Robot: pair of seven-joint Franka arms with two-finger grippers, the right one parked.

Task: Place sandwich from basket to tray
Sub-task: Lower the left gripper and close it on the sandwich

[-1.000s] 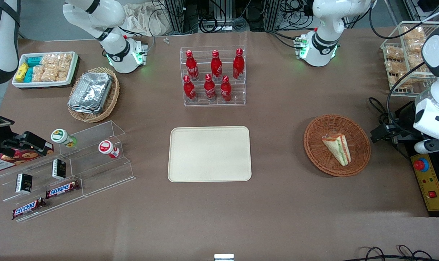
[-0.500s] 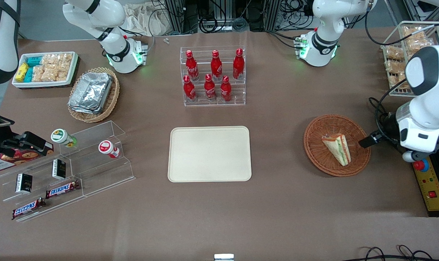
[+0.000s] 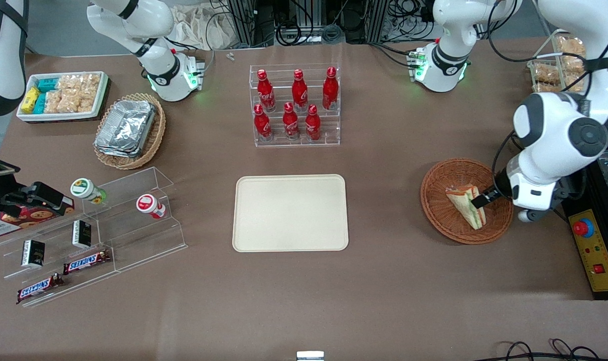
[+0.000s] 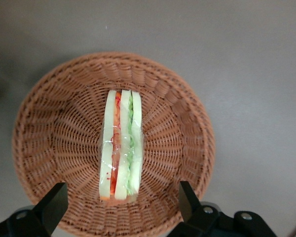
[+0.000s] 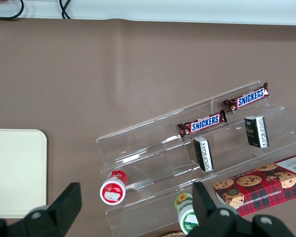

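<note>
The sandwich (image 3: 464, 203) lies in the round reddish-brown basket (image 3: 437, 210) toward the working arm's end of the table. In the left wrist view the sandwich (image 4: 121, 145) lies on edge in the middle of the basket (image 4: 49, 123), showing pale bread with red and green filling. My gripper (image 3: 484, 199) hovers over the basket's outer side, open and empty, well above the sandwich. In the wrist view the gripper (image 4: 119, 202) has its fingertips (image 4: 53, 202) spread wider than the sandwich. The cream tray (image 3: 290, 212) lies flat at the table's middle, bare; its corner shows in the right wrist view (image 5: 15, 173).
A clear rack of red bottles (image 3: 295, 105) stands farther from the camera than the tray. A control box with a red button (image 3: 592, 245) sits beside the basket at the table's end. A wire rack of snacks (image 3: 555, 75) stands farther back. Acrylic shelves with snacks (image 3: 93, 235) lie toward the parked arm's end.
My gripper has swung in from the table's end and now hovers over the basket above the sandwich. The sandwich, basket and tray have not moved.
</note>
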